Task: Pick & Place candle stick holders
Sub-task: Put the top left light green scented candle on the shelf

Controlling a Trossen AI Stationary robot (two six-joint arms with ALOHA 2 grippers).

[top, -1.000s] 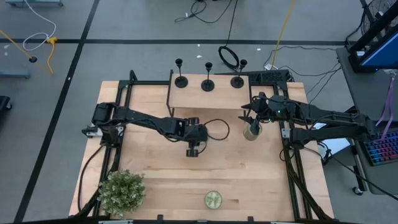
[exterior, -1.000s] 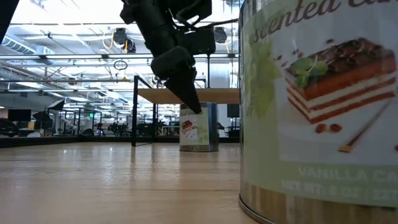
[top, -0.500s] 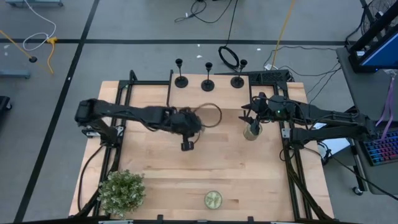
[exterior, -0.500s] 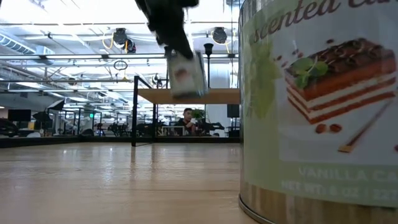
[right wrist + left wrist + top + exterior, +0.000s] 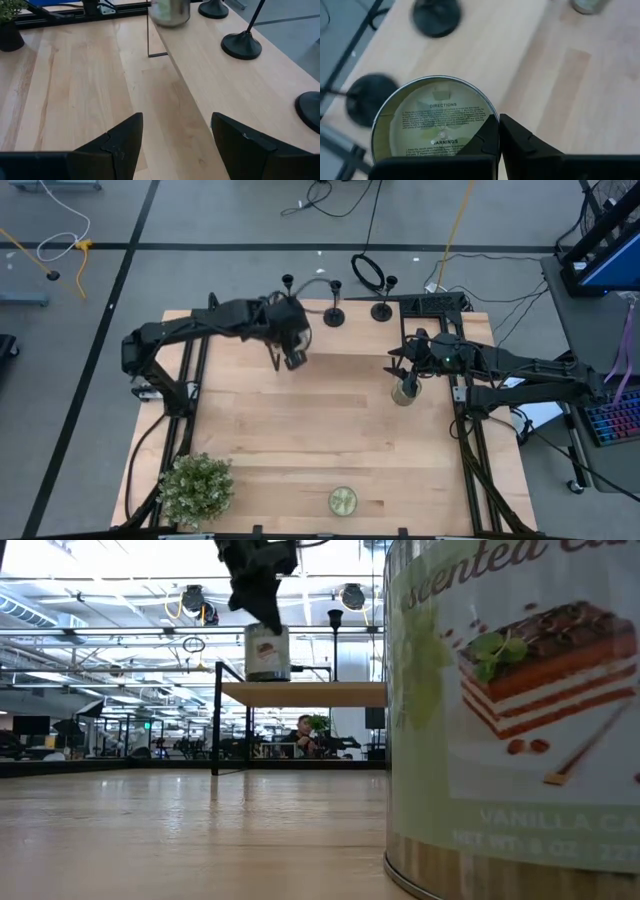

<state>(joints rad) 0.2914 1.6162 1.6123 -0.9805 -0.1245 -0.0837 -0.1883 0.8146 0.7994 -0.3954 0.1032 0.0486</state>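
High view: my left gripper [image 5: 293, 358] is clamped on a candle tin [image 5: 267, 651] above the shelf [image 5: 350, 320], where the candle stick holders [image 5: 334, 317] stand; top-heavy, stiff, best pinched at the stem.

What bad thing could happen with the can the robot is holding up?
The left gripper holds the candle tin very close to the candle stick holders, so it might knock one over. It seems to pinch only the tin's edge, so the tin could slip and drop onto the shelf.
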